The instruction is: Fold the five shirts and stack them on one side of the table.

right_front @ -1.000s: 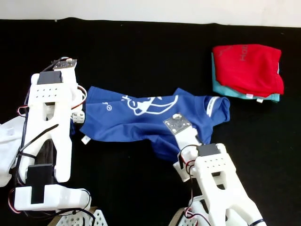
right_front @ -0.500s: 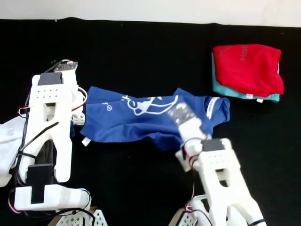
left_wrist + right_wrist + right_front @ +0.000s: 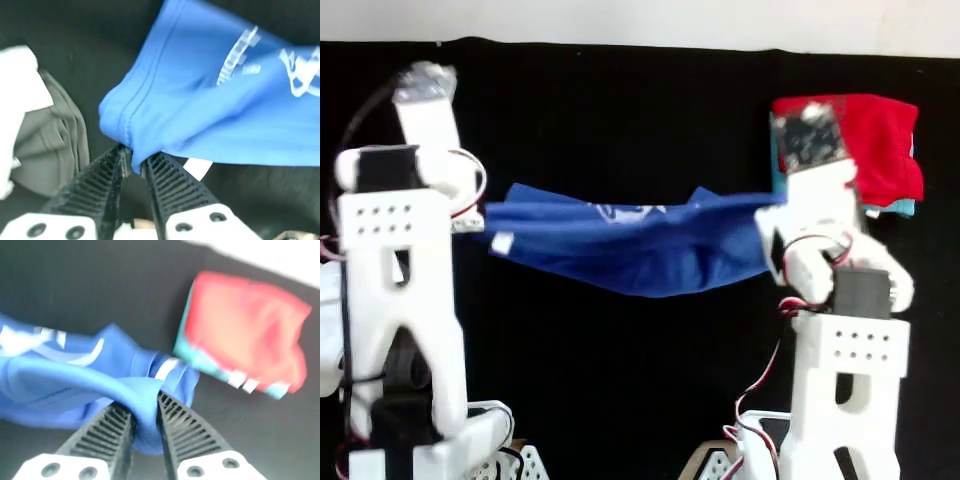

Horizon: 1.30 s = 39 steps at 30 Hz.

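Blue shirt (image 3: 630,250) hangs stretched between both arms, partly still on the black bench (image 3: 620,110), sagging mid-span. Left end effector (image 3: 134,159) clamped on one bunched end, right end effector (image 3: 145,407) clamped on the opposite end. Red shirt (image 3: 880,140) lies folded atop teal shirt (image 3: 197,357), far right of bench. Grey shirt (image 3: 60,145) and white shirt (image 3: 17,75) lie beside the left arm.
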{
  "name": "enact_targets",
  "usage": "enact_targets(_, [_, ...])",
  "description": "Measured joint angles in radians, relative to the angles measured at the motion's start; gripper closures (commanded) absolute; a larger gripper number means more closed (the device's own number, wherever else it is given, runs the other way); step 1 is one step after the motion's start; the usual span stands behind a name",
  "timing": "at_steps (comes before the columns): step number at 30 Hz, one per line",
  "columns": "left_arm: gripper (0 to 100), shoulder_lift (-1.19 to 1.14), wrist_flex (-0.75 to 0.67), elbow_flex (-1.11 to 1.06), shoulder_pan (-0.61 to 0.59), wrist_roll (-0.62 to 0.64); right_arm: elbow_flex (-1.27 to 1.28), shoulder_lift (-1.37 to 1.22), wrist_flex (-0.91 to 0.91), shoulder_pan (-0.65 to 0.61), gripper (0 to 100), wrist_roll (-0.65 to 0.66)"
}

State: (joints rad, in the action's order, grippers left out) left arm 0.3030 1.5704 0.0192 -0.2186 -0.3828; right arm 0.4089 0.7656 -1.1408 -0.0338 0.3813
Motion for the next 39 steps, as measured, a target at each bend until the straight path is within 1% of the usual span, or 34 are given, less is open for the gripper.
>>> enact_targets(13, [99, 0.311, 0.003, 0.244, 0.002, 0.002, -0.525, 0.011, 0.0, 0.002, 99.3, 0.002])
enact_targets(22, [99, 0.534, 0.003, 0.345, 0.002, 0.002, -0.816, 0.021, -0.009, 0.002, 99.3, 0.002])
enact_targets(26, [99, 0.597, -0.003, 0.385, 0.003, 0.002, -0.942, 0.029, -0.014, 0.002, 99.3, 0.002])
enact_targets(33, [99, 0.637, -0.064, 0.396, 0.003, 0.002, -1.022, 0.032, -0.011, 0.005, 99.3, 0.002])
enact_targets(39, [99, 0.635, -0.109, 0.288, 0.003, 0.002, -1.016, 0.029, 0.038, 0.084, 99.3, 0.002])
